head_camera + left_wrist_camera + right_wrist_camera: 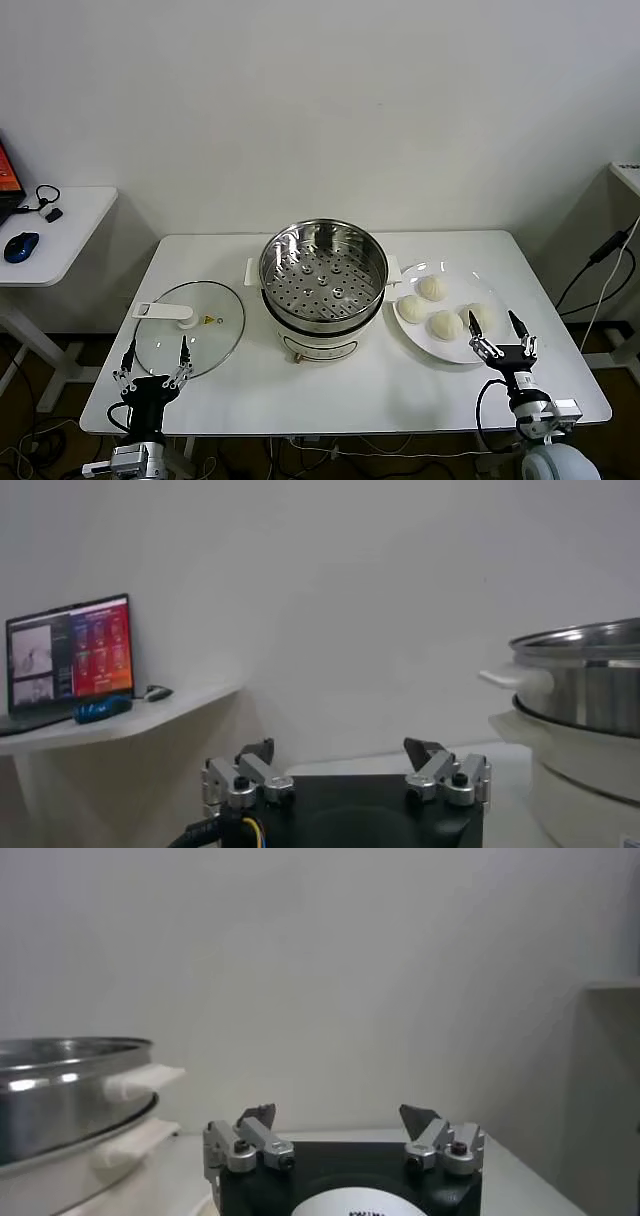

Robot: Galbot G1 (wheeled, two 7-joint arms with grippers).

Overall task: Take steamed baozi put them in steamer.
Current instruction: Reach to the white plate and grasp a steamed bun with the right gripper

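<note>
A side desk stands at far left, apart from the table; it carries a blue mouse and the corner of a laptop. The left wrist view shows that laptop's lit screen, which the head view nearly cuts off.

The left gripper hovers at the table's near left edge, jaws spread wide and holding nothing, its fingertips over the near rim of the glass lid. The lid lies flat, white handle up, just beside the steamer with a narrow gap between them.

The steamer sits mid-table, uncovered, its perforated tray bare. Bare tabletop runs along the near edge in front of it, and a strip lies behind it up to the wall. Both wrist views show only its steel wall and white side handles from low down; the tray shows in the head view alone.

Right of it, nearly touching, a white plate holds four baozi clustered together. The right gripper hangs at the plate's near right rim, jaws spread wide, empty, close to the nearest bun. Only a sliver of the plate and baozi appears in the right wrist view. Open tabletop remains to the right edge; cables hang beyond it.
</note>
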